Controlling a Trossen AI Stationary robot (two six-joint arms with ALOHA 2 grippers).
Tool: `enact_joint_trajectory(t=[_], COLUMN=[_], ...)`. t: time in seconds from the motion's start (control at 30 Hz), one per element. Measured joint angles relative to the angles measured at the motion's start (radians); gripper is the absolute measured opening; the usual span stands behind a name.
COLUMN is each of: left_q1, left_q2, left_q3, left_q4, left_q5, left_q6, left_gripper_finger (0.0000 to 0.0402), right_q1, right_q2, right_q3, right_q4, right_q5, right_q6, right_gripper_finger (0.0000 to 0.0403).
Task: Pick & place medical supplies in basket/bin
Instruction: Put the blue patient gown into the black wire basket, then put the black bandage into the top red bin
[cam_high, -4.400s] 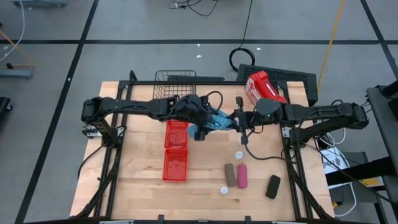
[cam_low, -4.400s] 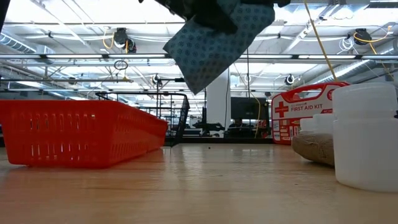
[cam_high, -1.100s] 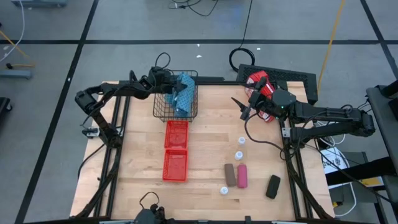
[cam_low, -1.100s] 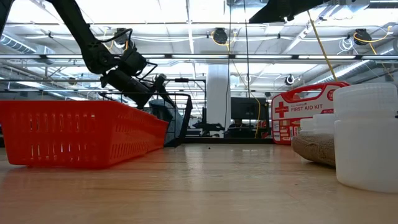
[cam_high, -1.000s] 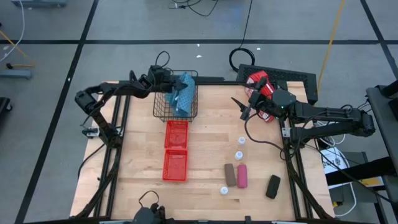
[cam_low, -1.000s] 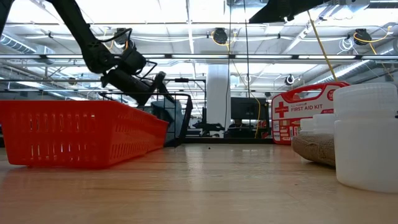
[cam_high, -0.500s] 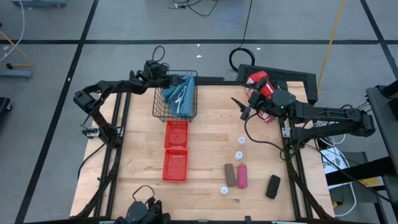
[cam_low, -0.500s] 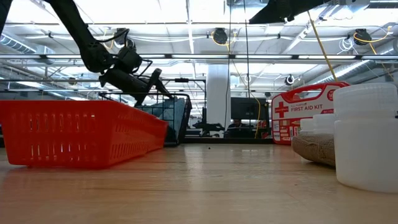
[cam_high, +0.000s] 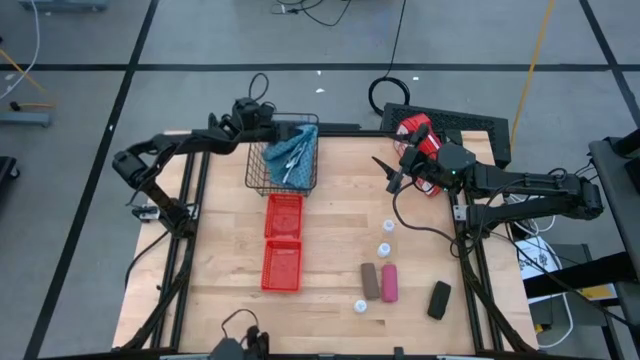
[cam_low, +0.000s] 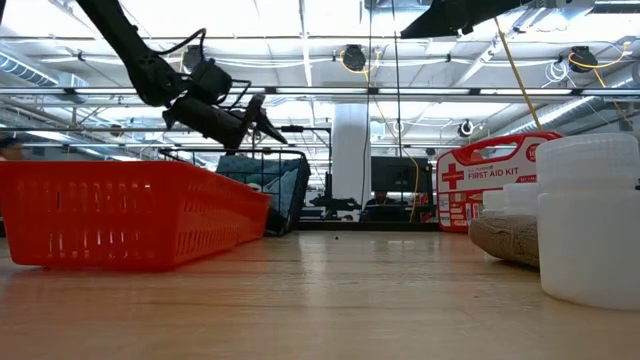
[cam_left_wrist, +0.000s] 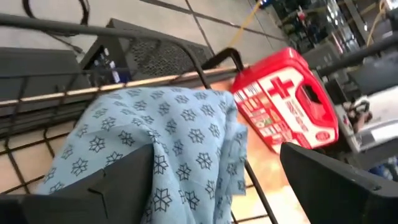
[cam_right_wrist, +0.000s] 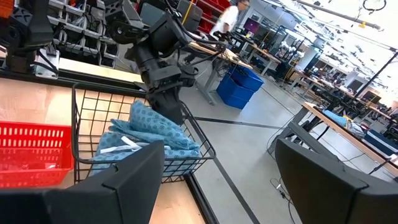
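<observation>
The light-blue pouch (cam_high: 291, 153) lies inside the black wire basket (cam_high: 253, 172) at the table's far edge, and its upper end leans on the basket's far right rim (cam_left_wrist: 219, 60). My left gripper (cam_high: 271, 130) hovers open over the basket's far left corner, just above the pouch. My right gripper (cam_high: 387, 176) hangs open in the air in front of the red and white case (cam_high: 419, 139). Brown (cam_high: 370, 281), pink (cam_high: 389, 283) and black (cam_high: 439, 300) bandage rolls and three white vials (cam_high: 383, 249) lie on the table's near right part.
Two red perforated bins (cam_high: 283, 215) (cam_high: 281, 266) stand end to end in front of the basket. Bare wood lies between the bins and the rolls. A black cable (cam_high: 415, 245) trails from my right arm across the table.
My left gripper has come down and drawn back toward the table's far left, staying open. The pouch has slumped and spread out inside the basket.
</observation>
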Motion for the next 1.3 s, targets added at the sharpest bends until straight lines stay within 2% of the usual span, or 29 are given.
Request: enact_joint_trajectory(t=[0.37, 0.5, 0.8, 0.93, 1.1, 1.2, 1.3], left_q1=[-0.124, -0.128, -0.106, -0.100, -0.103, -0.118, -0.134], left_q2=[0.000, 0.000, -0.030, -0.124, -0.329, -0.482, -0.643], left_q3=[0.000, 0.000, 0.000, 0.000, 0.000, 0.000, 0.000], left_q4=[0.004, 0.013, 0.013, 0.007, -0.024, -0.094, -0.231], left_q5=[-0.006, -0.020, -0.050, -0.035, -0.008, -0.007, -0.021], left_q6=[0.027, 0.097, 0.151, 0.182, 0.272, 0.354, 0.458], left_gripper_finger=[0.0351, 0.0351, 0.0351, 0.0351, 0.0351, 0.0351, 0.0351], right_q1=[0.000, 0.000, 0.000, 0.001, 0.002, 0.011, 0.044], right_q2=[0.000, 0.000, 0.000, -0.001, -0.026, -0.056, -0.097], right_q3=[0.000, 0.000, 0.000, 0.000, 0.000, 0.000, 0.000], right_q4=[0.000, 0.000, 0.000, 0.000, -0.043, -0.116, -0.185], right_q5=[0.000, 0.000, 0.000, 0.000, 0.000, 0.001, -0.002], right_q6=[0.000, 0.000, 0.000, 0.000, 0.026, 0.079, 0.129], right_gripper_finger=[0.0293, 0.0293, 0.0293, 0.0293, 0.0293, 0.0293, 0.0293])
